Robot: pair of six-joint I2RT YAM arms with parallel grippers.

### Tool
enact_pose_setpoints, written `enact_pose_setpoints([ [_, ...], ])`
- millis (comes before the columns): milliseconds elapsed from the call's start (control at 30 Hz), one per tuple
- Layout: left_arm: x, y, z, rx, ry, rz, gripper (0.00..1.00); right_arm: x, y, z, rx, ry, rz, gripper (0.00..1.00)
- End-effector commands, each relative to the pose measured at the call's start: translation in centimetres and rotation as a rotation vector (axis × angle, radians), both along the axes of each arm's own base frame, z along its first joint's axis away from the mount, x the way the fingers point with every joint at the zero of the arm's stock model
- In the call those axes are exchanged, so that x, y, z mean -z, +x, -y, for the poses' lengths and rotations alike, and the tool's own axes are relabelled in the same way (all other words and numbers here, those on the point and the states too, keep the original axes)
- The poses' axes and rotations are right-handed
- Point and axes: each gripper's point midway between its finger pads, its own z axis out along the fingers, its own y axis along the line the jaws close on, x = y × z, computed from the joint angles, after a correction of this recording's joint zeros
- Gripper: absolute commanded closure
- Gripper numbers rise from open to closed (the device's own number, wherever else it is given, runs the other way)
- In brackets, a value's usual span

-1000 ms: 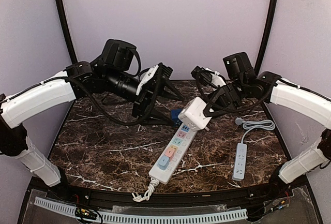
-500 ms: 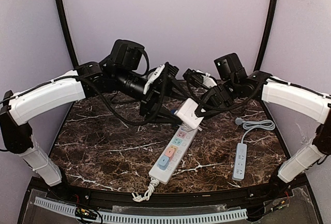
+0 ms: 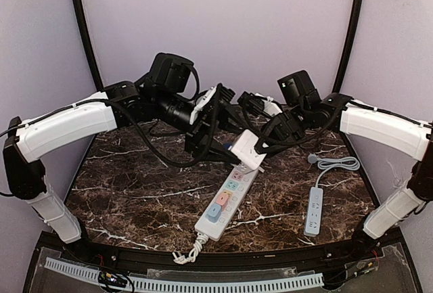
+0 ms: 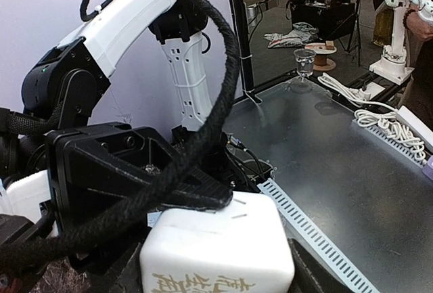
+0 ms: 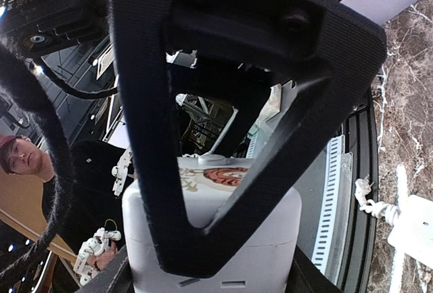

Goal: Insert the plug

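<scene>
Plug [image 3: 247,148], a white cube, up in the air over the far end of the power strip [image 3: 226,197], clear of the counter [image 3: 135,185]. Pinched from the right side by the right pincer [image 3: 262,141], pressed onto opposite faces. Flanked by the left pincer [image 3: 226,145], with a finger at either side in the left wrist view; impossible to tell whether pressing or merely straddling.

Most likely to go wrong in the alignment. Sits tilted, one corner low, so risks meeting the strip edge-first and scraping the pins [image 4: 237,201] across the plastic beside the holes rather than into them. Could also twist inside the grip under a downward push, given smooth-looking faces and two pincers crowding in from opposite sides. May shove or tip the strip instead of seating, with nothing holding that strip down. Probably calls for levelling first, then a straight, slow press.

No real long axis to speak of, being about as tall as wide; better judged by the pin direction. Appears to point downward and toward the near right, leaning off the vertical, not square to the strip's top face. As for the strip: laid diagonally, cord end near-left, far end up-right beneath the cube.
</scene>
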Motion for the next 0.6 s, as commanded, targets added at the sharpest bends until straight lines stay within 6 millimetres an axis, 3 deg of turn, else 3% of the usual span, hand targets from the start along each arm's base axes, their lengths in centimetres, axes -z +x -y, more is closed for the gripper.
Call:
enact_pose_setpoints([
  [0, -0.1, -0.9, 0.2, 0.049, -0.006, 0.001, 0.36, -3.0, -1.7, 1.2, -0.153, 0.132, -0.011, 1.0],
  [567, 1.5, -0.8, 0.8, 0.02, 0.02, 0.122, 0.31, -2.7, -1.9, 1.3, -0.17, 0.139, -0.022, 1.0],
])
